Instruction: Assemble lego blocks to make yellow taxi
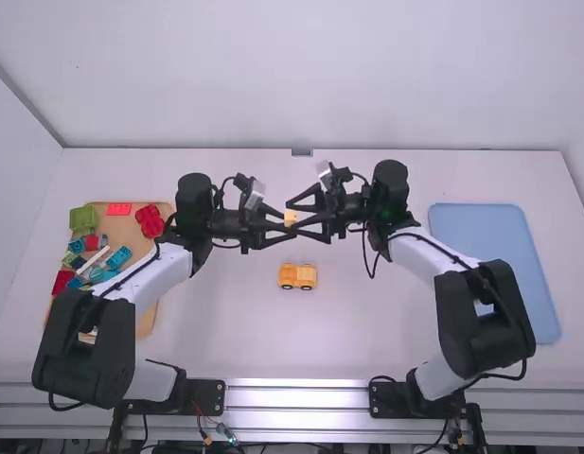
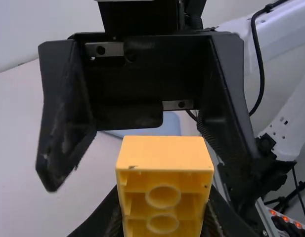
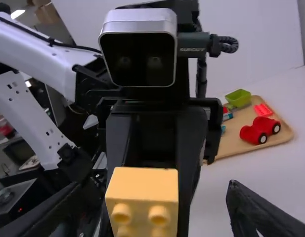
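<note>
Smooth white bench [image 1: 230, 326] lies beneath both my arms. Closest to me is the yellow block [image 2: 164, 153], and I have it clamped between the fingers of my left end effector [image 1: 284, 220]. Its hollow underside, with round tubes inside, faces my left wrist camera, while its studs face the right one. My right end effector [image 1: 297, 217] is around it with fingers [image 3: 263, 212] spread well apart, one on either side of the block (a gap shows on both sides, so I'm not touching it there).

Just beyond that pair, on the side toward my bases, a yellow car [image 1: 297, 275] sits on the bench on its wheels, apart from the block.

Farther off, to my left, a tan tray [image 1: 148, 317] carries a green bin [image 1: 83, 218], a flat red brick [image 1: 118, 209], a red toy car [image 3: 261, 129] and a jumble of loose bricks [image 1: 119, 256] (blue, red and green among them). My left arm crosses above part of that tray. Well over to my right lies a pale blue tray [image 1: 490, 232], and past the bench's far edge is a white wall [image 1: 301, 76].
</note>
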